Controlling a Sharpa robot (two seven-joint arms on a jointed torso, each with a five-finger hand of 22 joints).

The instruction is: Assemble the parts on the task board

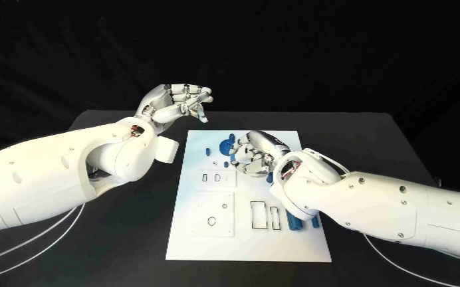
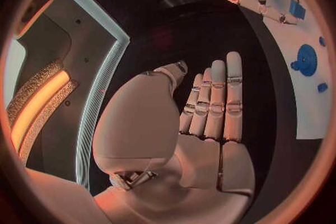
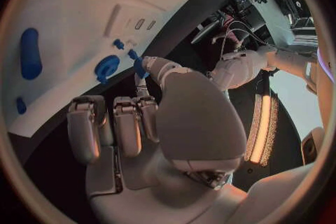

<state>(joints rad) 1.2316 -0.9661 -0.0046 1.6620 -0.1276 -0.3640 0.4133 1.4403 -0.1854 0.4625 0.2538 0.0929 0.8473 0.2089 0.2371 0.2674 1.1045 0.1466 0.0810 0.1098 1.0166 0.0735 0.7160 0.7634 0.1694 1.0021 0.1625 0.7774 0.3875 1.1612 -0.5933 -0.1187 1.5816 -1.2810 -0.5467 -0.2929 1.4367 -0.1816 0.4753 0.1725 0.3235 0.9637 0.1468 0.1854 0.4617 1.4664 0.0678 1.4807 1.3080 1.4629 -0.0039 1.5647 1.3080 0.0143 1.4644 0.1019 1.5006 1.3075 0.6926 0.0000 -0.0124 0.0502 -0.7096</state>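
Note:
The white task board (image 1: 197, 234) lies in the middle of the black table. On its far part sit a blue gear (image 1: 228, 146) and small blue pieces (image 1: 206, 147); the gear (image 3: 106, 67) and a long blue piece (image 3: 29, 53) also appear in the right wrist view. My right hand (image 1: 257, 154) hovers low over the board's far middle with its fingers curled. It pinches a small blue part (image 3: 139, 69) at its thumb tip; the part (image 2: 297, 9) also shows in the left wrist view. My left hand (image 1: 177, 104) is raised beyond the board's far left corner, fingers partly curled, holding nothing.
Empty slots (image 1: 264, 214) and recesses (image 1: 213, 220) are cut into the near half of the board. A blue piece (image 1: 292, 220) stands by the slots, partly behind my right forearm. Bare black table (image 1: 106, 247) surrounds the board.

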